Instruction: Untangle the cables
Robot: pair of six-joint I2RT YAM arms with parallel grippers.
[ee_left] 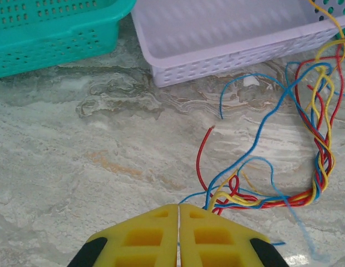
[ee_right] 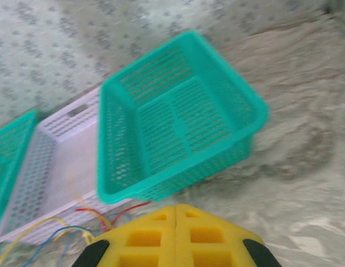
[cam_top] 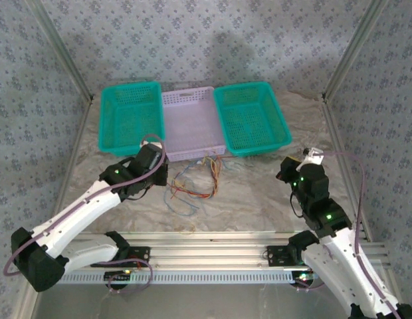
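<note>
At the near edge of the tangle, the left gripper [ee_left: 178,208] has its two yellow fingers pressed flat together, and a thin blue strand looks caught in the seam. A few loose ends slip out of sight just under the right-hand finger, so whether they touch it I cannot tell. The right gripper [ee_right: 176,208] is closed on nothing, up off the table.

From the left fingertips, the bunch of thin red, blue and yellow cables [ee_left: 320,167] runs toward 3 o'clock, then climbs toward 12 o'clock as one tight plait. It lies on the pale marbled tabletop [ee_left: 78,167], its far strands reaching the near corner of the lilac perforated plastic basket [ee_left: 233,55]. A teal perforated basket [ee_left: 50,44] sits at 10 o'clock, another teal one [ee_right: 183,175] ahead of the right gripper.

I'd judge the job barely begun: the colours are wound together, only a few ends fan free, and no single cable lies apart.

The left arm stretches low toward 1 o'clock, wrist dipped at the tangle's 9 o'clock side. The right arm is folded upright, well apart at 3 o'clock.
</note>
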